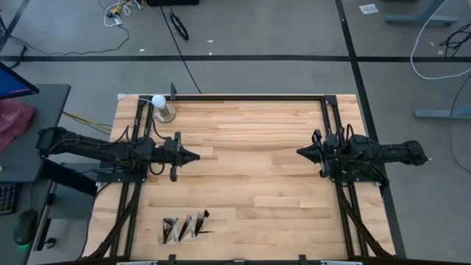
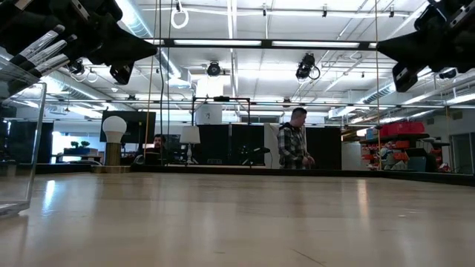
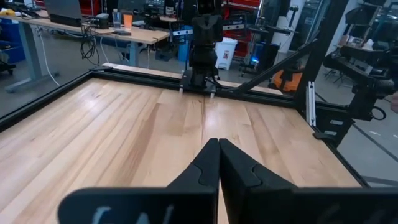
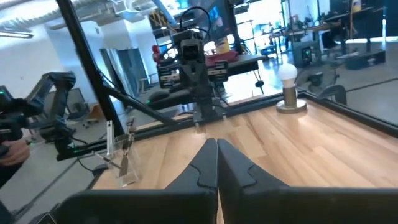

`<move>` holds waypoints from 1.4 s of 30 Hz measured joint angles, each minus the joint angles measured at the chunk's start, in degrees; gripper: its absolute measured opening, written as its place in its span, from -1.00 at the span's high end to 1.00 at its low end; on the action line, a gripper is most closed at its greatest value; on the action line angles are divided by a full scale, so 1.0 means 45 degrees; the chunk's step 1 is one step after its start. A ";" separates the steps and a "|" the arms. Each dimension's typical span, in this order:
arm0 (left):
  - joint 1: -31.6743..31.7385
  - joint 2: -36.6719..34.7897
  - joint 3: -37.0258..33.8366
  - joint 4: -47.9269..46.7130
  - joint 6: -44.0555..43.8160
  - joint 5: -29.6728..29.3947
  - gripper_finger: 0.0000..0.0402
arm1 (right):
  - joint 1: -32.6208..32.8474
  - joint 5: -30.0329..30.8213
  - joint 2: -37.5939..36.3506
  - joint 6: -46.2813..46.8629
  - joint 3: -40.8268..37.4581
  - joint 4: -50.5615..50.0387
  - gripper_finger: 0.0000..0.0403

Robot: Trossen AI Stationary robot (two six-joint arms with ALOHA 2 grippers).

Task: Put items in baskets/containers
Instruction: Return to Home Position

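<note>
The table (image 1: 257, 169) carried both arms at mid-depth, facing each other and well apart. The left pincer (image 1: 196, 155) and the right pincer (image 1: 300, 152) each had its fingers pressed together on nothing, above the wood. Near the table's front edge, on the left arm's side, stood the clear organizer (image 1: 181, 234) (light plastic, likely to slide or tip if nudged). In it the brushes (image 1: 185, 223) leaned in clusters, their long axes tilted off upright and their upper ends seemingly slanting toward the right arm's side. They looked light, stiff-handled and soft-tipped, so mid-handle seemed the safest hold.
</note>
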 joint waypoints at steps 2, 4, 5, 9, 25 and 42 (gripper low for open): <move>0.0000 0.0000 0.0000 0.0005 0.0000 0.0002 0.97 | -0.0475 -0.0607 0.0000 -0.0043 0.0000 0.0072 1.00; 0.0000 0.0000 0.0000 0.0001 -0.0001 0.0004 0.97 | -0.0919 -0.0874 0.0000 -0.0024 -0.0002 0.0032 1.00; 0.0000 0.0000 0.0000 0.0000 -0.0005 0.0000 0.97 | -0.1112 -0.0915 0.0000 -0.0025 -0.0036 0.0084 1.00; 0.0000 0.0000 0.0000 0.0000 -0.0008 0.0004 0.97 | -0.1691 -0.0812 0.0000 -0.0144 -0.0810 0.1259 1.00; 0.0000 0.0000 0.0000 0.0019 0.0079 0.0004 0.98 | -0.1896 -0.0135 0.0142 -0.0379 -0.1243 0.0342 0.93; 0.0633 -0.1185 -0.2501 0.2897 0.0926 0.0454 0.99 | -0.1892 -0.0149 0.0160 -0.0379 -0.1243 0.0335 0.86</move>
